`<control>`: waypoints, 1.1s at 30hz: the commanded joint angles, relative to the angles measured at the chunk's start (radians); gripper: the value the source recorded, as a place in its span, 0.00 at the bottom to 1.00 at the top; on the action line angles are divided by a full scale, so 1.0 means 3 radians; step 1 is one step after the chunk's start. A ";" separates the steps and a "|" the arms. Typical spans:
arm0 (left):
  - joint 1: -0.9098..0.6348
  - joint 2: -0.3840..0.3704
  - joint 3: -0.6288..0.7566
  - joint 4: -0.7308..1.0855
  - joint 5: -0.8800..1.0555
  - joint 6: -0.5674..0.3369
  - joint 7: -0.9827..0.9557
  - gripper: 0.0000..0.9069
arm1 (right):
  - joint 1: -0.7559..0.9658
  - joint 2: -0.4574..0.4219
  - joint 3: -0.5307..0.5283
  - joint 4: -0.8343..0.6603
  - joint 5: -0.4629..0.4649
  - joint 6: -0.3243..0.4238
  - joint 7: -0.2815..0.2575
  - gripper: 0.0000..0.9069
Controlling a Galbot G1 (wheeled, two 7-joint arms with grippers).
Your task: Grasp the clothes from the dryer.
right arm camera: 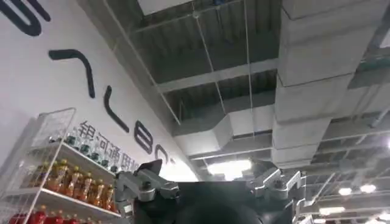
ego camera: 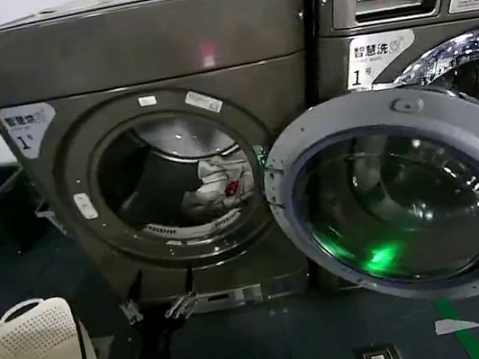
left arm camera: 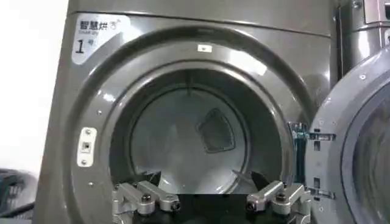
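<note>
Our left gripper [ego camera: 159, 307], jaws spread and empty, hangs low before the dryer [ego camera: 169, 136], so we judge the clothes [ego camera: 220, 182], lying far-right inside the drum, sit up, right and deeper in.

- Left pincer [ego camera: 159, 307]: dark fingers [ego camera: 135, 307] on silver metal knuckle brackets, carried on a black wrist with a silver cylindrical cuff.
- Its brackets carry black screws at the pivots.
- Right pincer [right arm camera: 213, 182]: matching silver brackets, black-tipped fingers, rounded black body.
</note>
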 commanded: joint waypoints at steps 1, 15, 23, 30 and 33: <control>-0.0008 -0.0005 0.0005 0.0005 -0.0002 0.0005 0.0001 1.00 | 0.0007 -0.0003 -0.0002 -0.0002 -0.0003 0.0001 0.0000 1.00; -0.0017 -0.0004 0.0004 0.0013 -0.0005 0.0003 -0.0001 1.00 | 0.0015 -0.0006 -0.0014 0.0007 -0.0008 0.0001 -0.0007 1.00; -0.0004 -0.0001 0.0013 0.0011 0.0000 0.0001 -0.0002 1.00 | 0.0003 -0.0001 -0.0015 0.0019 -0.0008 0.0003 -0.0015 1.00; -0.0001 -0.0001 0.0006 0.0003 -0.0002 0.0001 -0.0002 1.00 | -0.0004 -0.0009 -0.0015 0.0028 -0.0003 0.0004 -0.0017 1.00; 0.0004 -0.0002 0.0006 -0.0001 -0.0002 -0.0002 -0.0002 1.00 | -0.0004 -0.0011 -0.0016 0.0028 -0.0004 0.0005 -0.0018 1.00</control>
